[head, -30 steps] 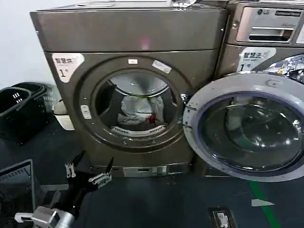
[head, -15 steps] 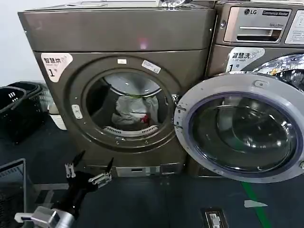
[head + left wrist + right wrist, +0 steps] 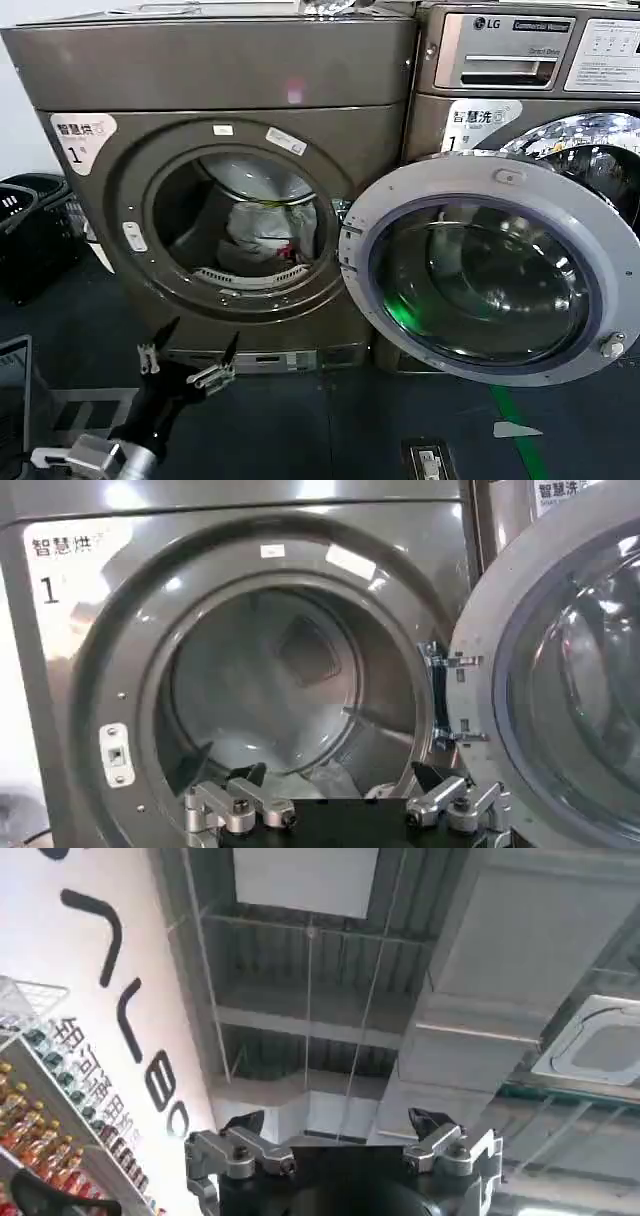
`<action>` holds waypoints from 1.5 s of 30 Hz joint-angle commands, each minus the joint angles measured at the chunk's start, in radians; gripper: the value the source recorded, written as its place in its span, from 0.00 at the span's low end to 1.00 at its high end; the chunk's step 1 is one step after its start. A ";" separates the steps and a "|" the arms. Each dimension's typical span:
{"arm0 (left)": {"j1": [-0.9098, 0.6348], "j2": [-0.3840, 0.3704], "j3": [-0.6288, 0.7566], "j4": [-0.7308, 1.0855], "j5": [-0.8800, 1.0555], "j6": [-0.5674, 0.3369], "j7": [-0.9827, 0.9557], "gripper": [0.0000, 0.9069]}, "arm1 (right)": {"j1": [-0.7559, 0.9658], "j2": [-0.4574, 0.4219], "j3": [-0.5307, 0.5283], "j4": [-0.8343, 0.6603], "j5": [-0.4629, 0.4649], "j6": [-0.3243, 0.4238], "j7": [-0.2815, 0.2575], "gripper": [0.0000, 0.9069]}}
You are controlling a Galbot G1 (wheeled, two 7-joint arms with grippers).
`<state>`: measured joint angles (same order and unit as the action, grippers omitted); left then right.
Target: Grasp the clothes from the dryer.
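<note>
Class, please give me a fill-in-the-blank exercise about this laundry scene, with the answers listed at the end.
1. The dryer door stands ____.
2. The clothes lie ____ the drum.
3. The left end effector waits with its fingers ____, below the porthole.
4. The white sticker on the dryer shows the number ____.

Missing words: open; inside; open; 1

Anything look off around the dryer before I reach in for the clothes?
Nothing stands out. The dryer has its door swung fully open, the clothes sit piled at the back of the drum, and the left gripper is open, low in front of the porthole, facing it.
</note>
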<state>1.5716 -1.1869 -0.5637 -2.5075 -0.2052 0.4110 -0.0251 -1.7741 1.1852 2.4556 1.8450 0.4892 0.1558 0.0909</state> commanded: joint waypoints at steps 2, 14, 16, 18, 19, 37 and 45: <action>-0.001 0.001 0.003 -0.001 0.000 0.000 -0.001 1.00 | -0.001 0.003 -0.002 0.002 -0.009 0.006 0.005 1.00; 0.000 0.000 0.000 -0.001 -0.001 0.000 -0.001 1.00 | 0.002 0.012 -0.004 0.004 0.001 0.054 -0.021 1.00; 0.000 0.000 0.000 -0.001 -0.001 0.000 -0.001 1.00 | 0.003 0.013 -0.004 0.004 0.002 0.062 -0.025 1.00; 0.000 0.000 0.000 -0.001 -0.001 -0.001 -0.001 1.00 | 0.003 0.015 -0.004 0.004 0.004 0.069 -0.028 1.00; -0.001 0.000 0.000 -0.001 -0.001 0.000 -0.001 1.00 | 0.003 0.016 -0.005 0.004 0.004 0.072 -0.031 1.00; -0.002 0.000 0.001 0.005 -0.001 0.000 0.000 1.00 | 0.005 0.018 -0.003 -0.002 0.001 0.069 -0.024 1.00; -0.001 -0.002 0.002 0.007 0.000 0.000 0.001 1.00 | 0.003 0.018 0.005 -0.014 -0.003 0.032 -0.012 1.00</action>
<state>1.5703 -1.1877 -0.5629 -2.5022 -0.2063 0.4101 -0.0248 -1.7703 1.2037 2.4586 1.8354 0.4879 0.2054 0.0741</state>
